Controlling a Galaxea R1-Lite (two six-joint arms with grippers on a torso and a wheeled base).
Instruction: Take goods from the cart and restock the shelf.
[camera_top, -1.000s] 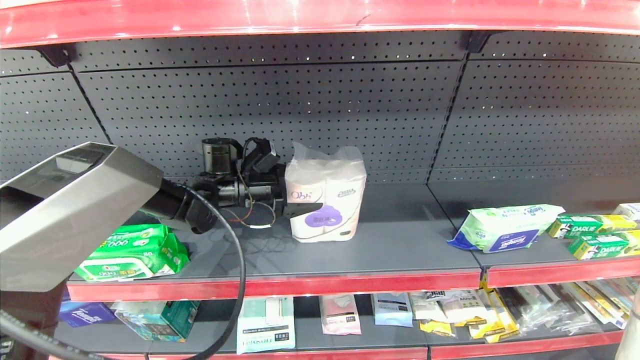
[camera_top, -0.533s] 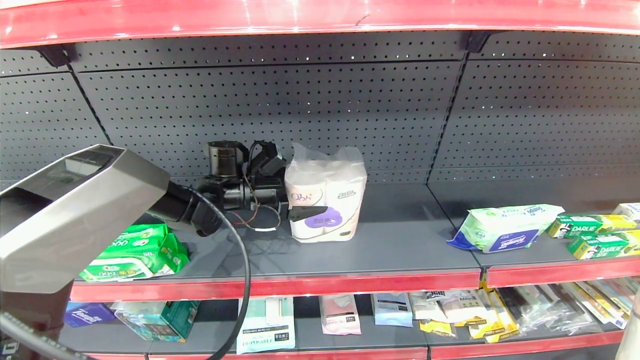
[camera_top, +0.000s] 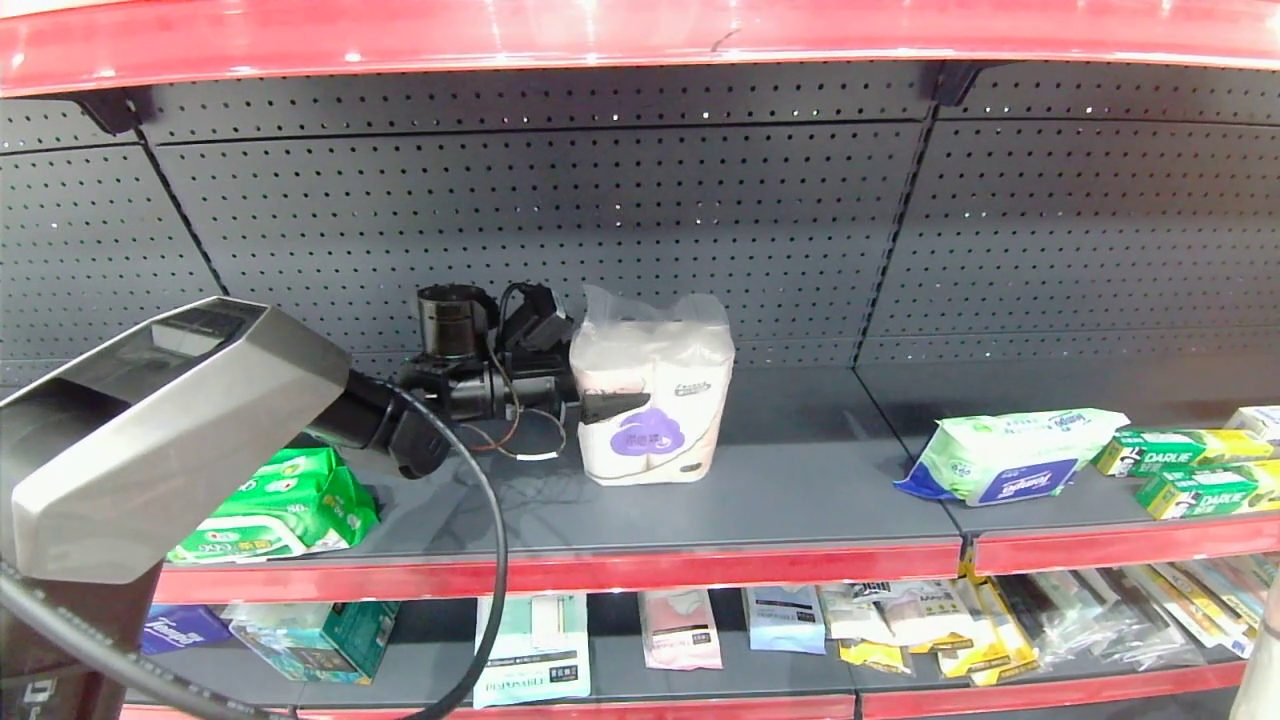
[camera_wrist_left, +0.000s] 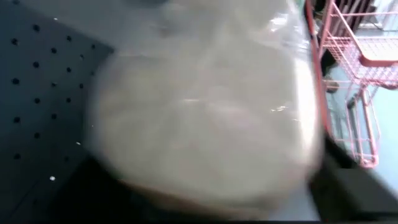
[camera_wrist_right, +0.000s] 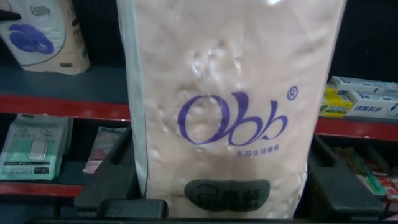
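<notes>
A pack of toilet rolls (camera_top: 655, 400) with a purple label stands upright on the dark shelf (camera_top: 800, 490). My left gripper (camera_top: 600, 400) is at the pack's left side, open, with one finger (camera_top: 612, 404) lying across the pack's front face. The left wrist view has this pack (camera_wrist_left: 205, 118) pressed up close. My right gripper (camera_wrist_right: 217, 177) is shut on a second pack of toilet rolls (camera_wrist_right: 233, 93), held upright in front of the shelf. The shelved pack (camera_wrist_right: 43, 34) stands behind it, off to one side.
A green wipes pack (camera_top: 270, 505) lies at the shelf's left end. A white-and-blue wipes pack (camera_top: 1005, 455) and green boxes (camera_top: 1190, 480) lie to the right, with bare shelf between them and the rolls. Sachets fill the lower shelf (camera_top: 700, 625). A pink cart (camera_wrist_left: 360, 62) stands behind.
My left arm has shifted a little to the right toward the pack, and its front finger has risen across the pack's face. The pack stays in place.
</notes>
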